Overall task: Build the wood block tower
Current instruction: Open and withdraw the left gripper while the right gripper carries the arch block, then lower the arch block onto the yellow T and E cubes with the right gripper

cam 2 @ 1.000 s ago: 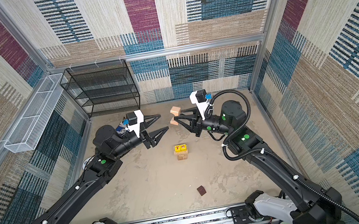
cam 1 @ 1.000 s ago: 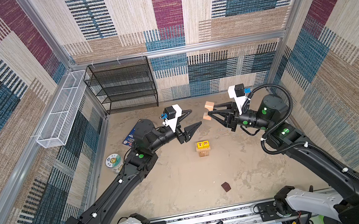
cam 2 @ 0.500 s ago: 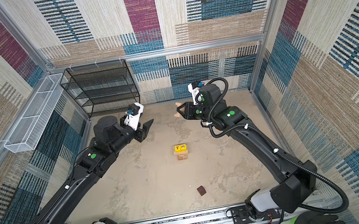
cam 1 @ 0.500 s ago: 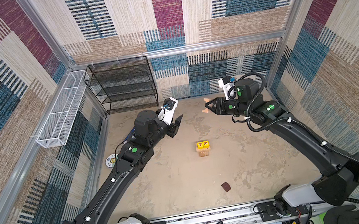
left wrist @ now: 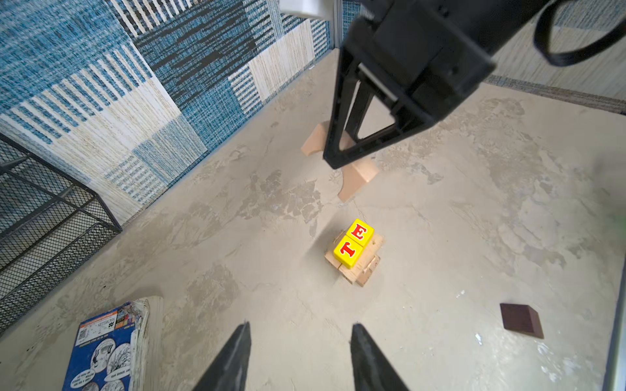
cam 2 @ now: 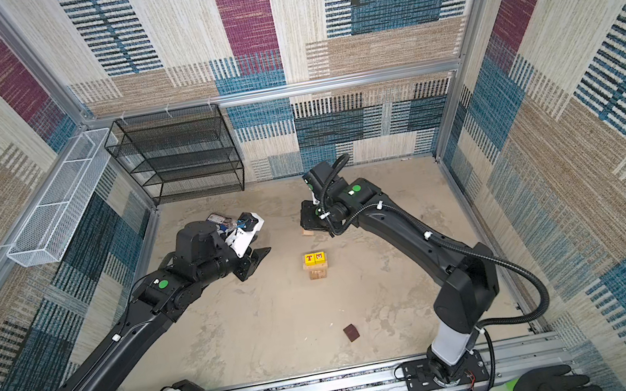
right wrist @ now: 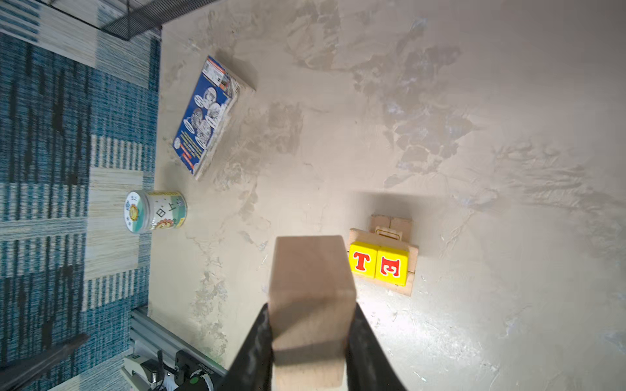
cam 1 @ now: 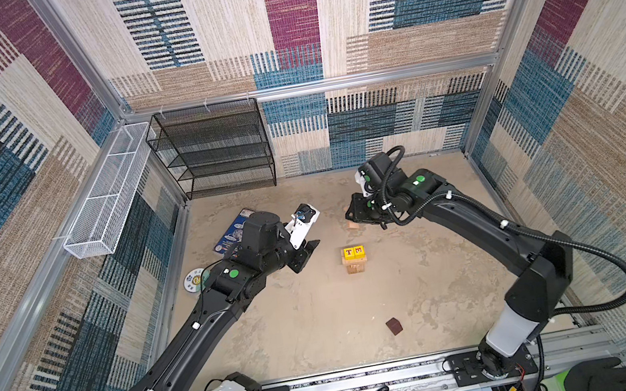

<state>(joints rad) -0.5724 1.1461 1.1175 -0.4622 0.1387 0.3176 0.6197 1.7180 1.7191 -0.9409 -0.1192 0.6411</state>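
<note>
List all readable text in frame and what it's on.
"T": red letter on the first yellow cube atop the stack.
"E": red letter on the second yellow cube beside it.
Blue packet: print too small to read.
Round tin: characters too blurred to read.

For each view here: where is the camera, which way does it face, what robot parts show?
Top views: high above the front rail, facing down onto the tabletop; left arm, right arm, left gripper, right gripper show.
Left wrist: on the left arm, facing down past its open fingertips toward the tower; beyond, the right gripper holds the wooden arch.
Right wrist: on the right arm, facing down along the arch clamped between its fingers.
Shared: both wrist views show the yellow T and E cubes.
</note>
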